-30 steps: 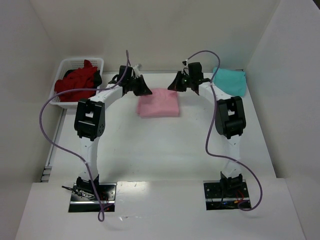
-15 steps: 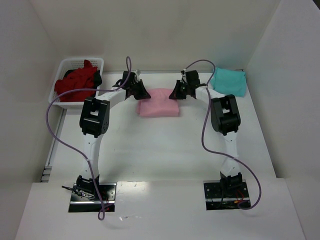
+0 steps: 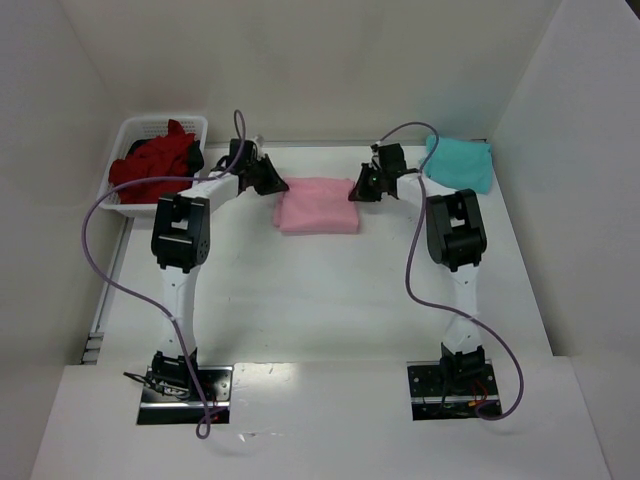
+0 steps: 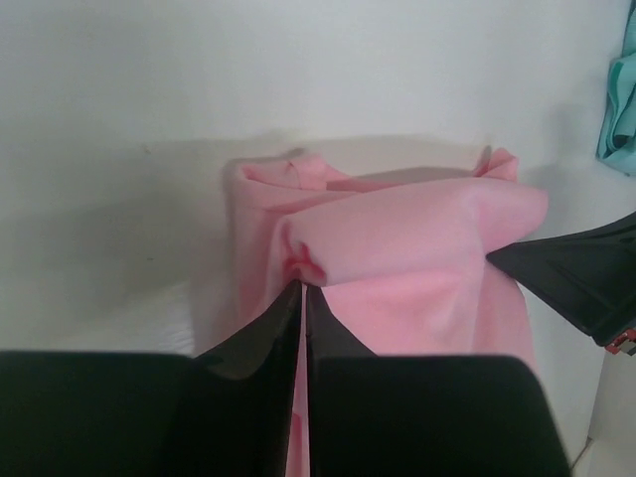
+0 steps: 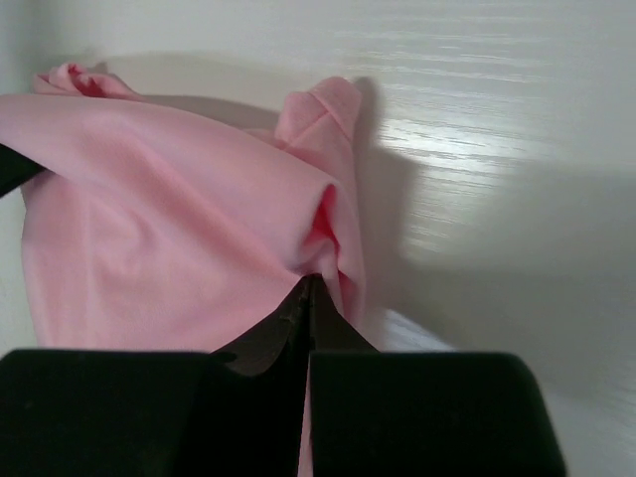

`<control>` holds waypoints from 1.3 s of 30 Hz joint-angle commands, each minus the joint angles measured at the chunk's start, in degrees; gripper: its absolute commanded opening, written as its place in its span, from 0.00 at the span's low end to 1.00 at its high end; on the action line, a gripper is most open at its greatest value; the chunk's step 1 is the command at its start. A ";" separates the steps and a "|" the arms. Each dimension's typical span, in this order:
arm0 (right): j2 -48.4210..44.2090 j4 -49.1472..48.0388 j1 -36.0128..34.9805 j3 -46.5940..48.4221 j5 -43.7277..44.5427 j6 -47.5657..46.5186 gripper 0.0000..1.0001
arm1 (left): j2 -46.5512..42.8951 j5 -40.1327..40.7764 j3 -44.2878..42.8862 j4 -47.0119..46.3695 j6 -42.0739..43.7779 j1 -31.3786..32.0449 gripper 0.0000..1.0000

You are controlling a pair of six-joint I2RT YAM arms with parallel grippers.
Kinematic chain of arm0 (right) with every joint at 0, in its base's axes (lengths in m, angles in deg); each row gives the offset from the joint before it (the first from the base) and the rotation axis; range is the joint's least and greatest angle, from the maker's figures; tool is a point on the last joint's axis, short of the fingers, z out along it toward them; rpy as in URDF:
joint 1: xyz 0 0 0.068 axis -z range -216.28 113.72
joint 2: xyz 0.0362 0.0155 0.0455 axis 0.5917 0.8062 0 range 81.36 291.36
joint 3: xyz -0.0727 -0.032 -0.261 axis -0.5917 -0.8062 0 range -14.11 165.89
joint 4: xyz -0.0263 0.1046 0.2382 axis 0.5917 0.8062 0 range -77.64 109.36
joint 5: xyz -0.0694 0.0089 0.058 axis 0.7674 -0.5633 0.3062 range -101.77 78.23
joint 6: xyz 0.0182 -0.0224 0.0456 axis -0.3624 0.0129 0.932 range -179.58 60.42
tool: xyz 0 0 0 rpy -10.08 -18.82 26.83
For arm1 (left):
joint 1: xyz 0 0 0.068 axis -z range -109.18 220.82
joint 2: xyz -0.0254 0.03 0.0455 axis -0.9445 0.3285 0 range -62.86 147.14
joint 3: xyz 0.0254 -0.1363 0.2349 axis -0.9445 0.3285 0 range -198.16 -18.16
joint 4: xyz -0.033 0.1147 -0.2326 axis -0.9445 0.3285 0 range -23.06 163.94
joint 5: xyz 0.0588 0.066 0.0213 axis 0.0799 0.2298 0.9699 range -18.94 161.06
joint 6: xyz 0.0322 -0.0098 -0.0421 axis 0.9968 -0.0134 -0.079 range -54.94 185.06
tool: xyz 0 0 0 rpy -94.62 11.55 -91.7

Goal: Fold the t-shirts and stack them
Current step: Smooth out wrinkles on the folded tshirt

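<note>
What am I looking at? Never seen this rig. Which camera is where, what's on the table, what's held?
A left arm and a right arm, bolted at the near edge of a white table, end in two-finger pincers: the left end effector and the right end effector. The wide picture comes from a fixed camera above and behind the arms. The two close-ups come from a camera on each wrist, looking along its own pincer. A folded pink t-shirt lies mid-table and a teal t-shirt at the far right. A white basket at the far left holds dark red t-shirts. Each end effector is shut but empty at the pink t-shirt, one on its left edge and one on its right.
</note>
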 commanded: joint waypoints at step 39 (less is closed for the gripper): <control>9.04 -5.25 1.38 12.57 -4.48 4.95 0.01 | 5.55 1.57 -12.85 3.73 2.70 -0.21 0.09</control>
